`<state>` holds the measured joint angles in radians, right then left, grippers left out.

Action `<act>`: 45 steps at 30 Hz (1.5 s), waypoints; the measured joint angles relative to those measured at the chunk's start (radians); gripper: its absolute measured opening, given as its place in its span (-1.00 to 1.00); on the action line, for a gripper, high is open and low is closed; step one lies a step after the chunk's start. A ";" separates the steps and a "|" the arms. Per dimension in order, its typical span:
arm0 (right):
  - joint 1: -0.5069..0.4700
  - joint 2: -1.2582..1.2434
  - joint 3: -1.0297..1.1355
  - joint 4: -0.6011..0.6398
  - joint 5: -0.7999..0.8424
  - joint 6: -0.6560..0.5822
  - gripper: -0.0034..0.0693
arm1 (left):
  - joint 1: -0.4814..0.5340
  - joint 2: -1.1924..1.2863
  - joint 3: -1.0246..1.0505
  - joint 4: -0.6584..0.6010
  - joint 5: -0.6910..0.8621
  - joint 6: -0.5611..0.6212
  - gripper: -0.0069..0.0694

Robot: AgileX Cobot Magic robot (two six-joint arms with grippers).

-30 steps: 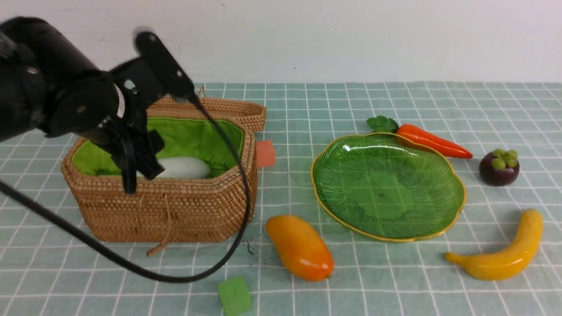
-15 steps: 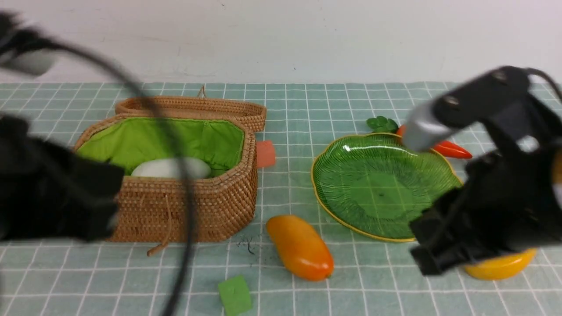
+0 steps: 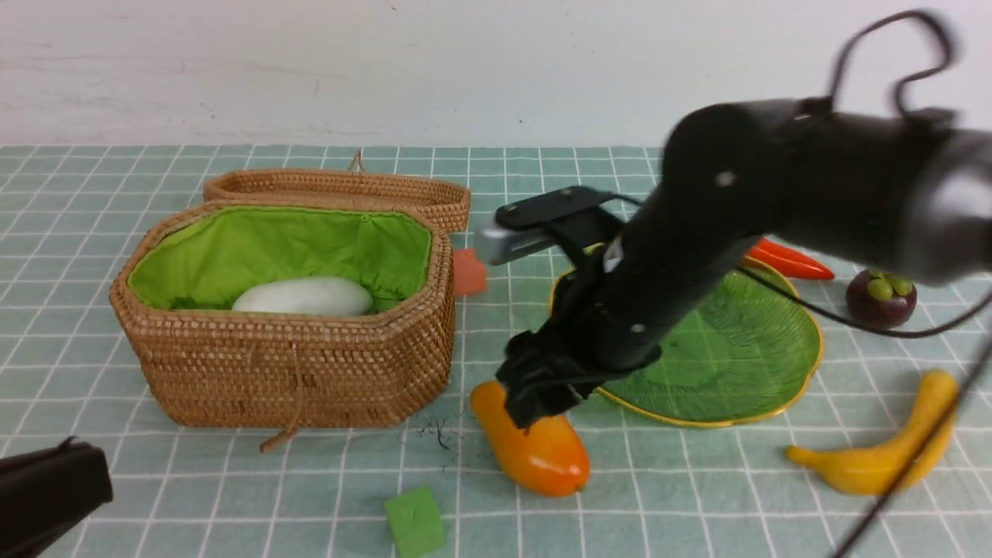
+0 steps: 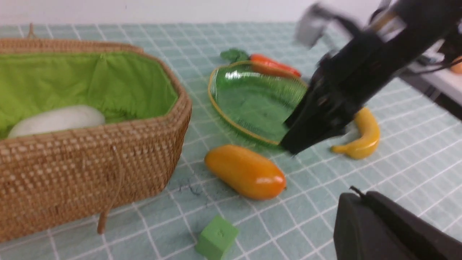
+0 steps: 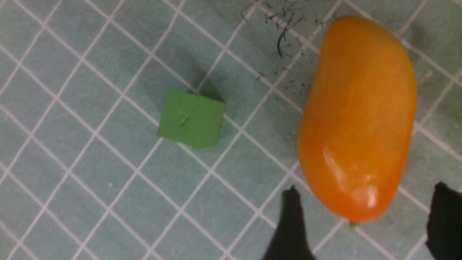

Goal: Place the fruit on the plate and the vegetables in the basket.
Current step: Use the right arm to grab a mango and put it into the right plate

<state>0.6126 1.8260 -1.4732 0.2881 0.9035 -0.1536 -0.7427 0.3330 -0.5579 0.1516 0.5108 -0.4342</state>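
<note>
My right gripper [image 3: 532, 404] is open and hangs over the far end of the orange-yellow mango [image 3: 535, 446]. In the right wrist view its fingers [image 5: 292, 224] stand either side of the mango's tip [image 5: 357, 115], apart from it. My left gripper [image 3: 46, 488] is shut and empty, high at the near left. The banana [image 3: 883, 457] and mangosteen [image 3: 881, 298] lie right of the green plate [image 3: 744, 341], which holds nothing. The carrot [image 3: 787, 260] lies behind the plate. The white radish [image 3: 302, 297] lies in the open basket [image 3: 310, 364]. No eggplant is in view.
A small green cube [image 3: 415, 521] sits on the cloth in front of the mango, near the front edge. A small orange block [image 3: 468, 271] lies behind the basket's right corner. The basket's lid [image 3: 341, 190] hangs open at the back.
My left arm has drawn back from the basket to the near left. My right arm has swung in from the right, across the plate, down over the mango.
</note>
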 joint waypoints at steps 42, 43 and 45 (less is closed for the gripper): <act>-0.354 0.369 -0.326 -0.116 0.031 0.185 0.95 | 0.000 -0.008 0.003 -0.053 -0.102 0.097 -0.85; -0.354 0.353 -0.326 -0.122 0.073 0.191 0.95 | 0.000 -0.008 0.003 -0.053 -0.095 0.097 -0.85; -0.356 0.318 -0.326 -0.135 0.144 0.194 0.88 | 0.000 -0.008 0.003 -0.053 -0.089 0.097 -0.85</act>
<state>0.2564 2.1439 -1.7993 0.1535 1.0473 0.0402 -0.7427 0.3250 -0.5551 0.0982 0.4217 -0.3369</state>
